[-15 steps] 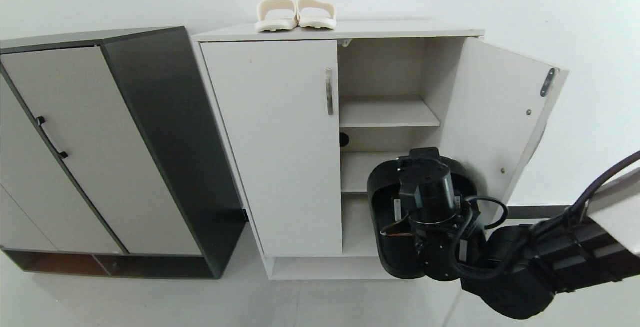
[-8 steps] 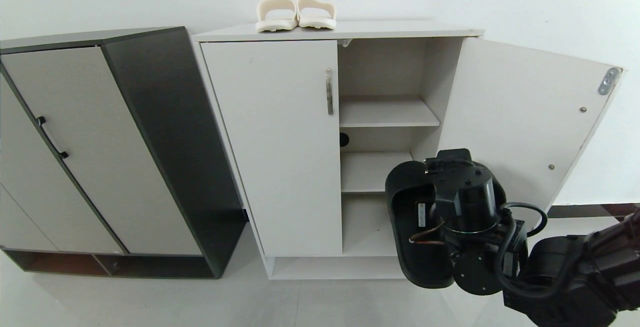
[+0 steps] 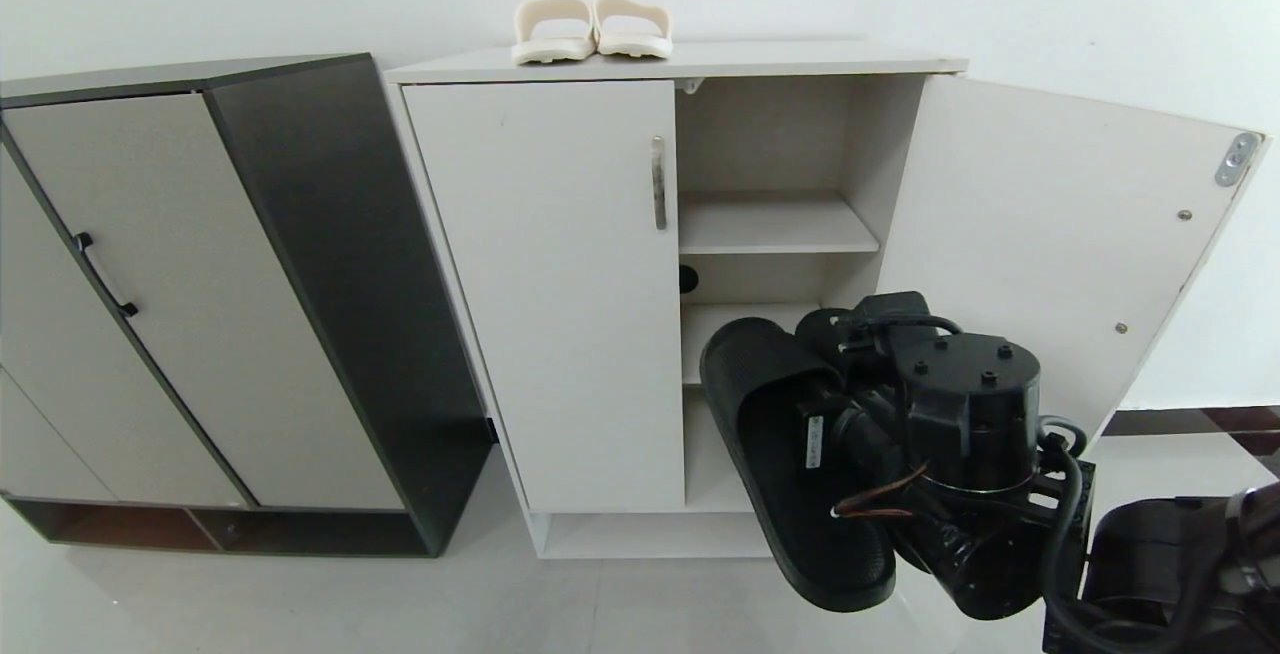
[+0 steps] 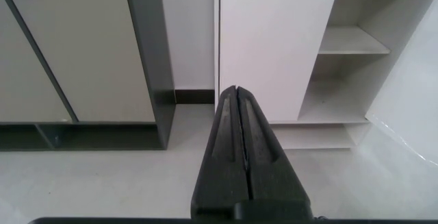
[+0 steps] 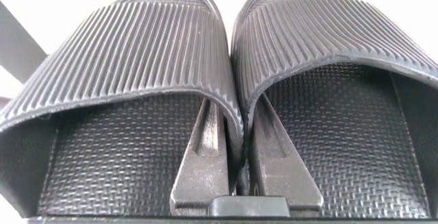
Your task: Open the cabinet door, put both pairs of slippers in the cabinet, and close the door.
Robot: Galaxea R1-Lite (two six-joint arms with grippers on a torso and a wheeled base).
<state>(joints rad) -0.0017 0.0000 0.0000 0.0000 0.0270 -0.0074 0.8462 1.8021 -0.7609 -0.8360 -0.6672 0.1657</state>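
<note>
The white cabinet (image 3: 690, 62) has its right door (image 3: 1040, 234) swung wide and its left door (image 3: 550, 284) closed. A cream pair of slippers (image 3: 592, 29) rests on its top. My right gripper (image 5: 231, 155) is shut on the black pair of slippers (image 3: 790, 454), its fingers pinching their two inner side walls together. That pair hangs tilted in front of the open lower shelves (image 3: 735, 339). My left gripper (image 4: 238, 125) is shut with nothing in it, low over the floor in front of the cabinet (image 4: 274, 46).
A dark-framed cabinet with grey doors (image 3: 200, 304) stands at the left, close against the white one. The grey floor (image 3: 400, 604) in front is bare. The open door reaches out to the right, near my right arm.
The right door swung wider earlier and now stands still. My right arm moved right, then its wrist turned, so the black slippers now tilt with their toes toward the open compartment.
</note>
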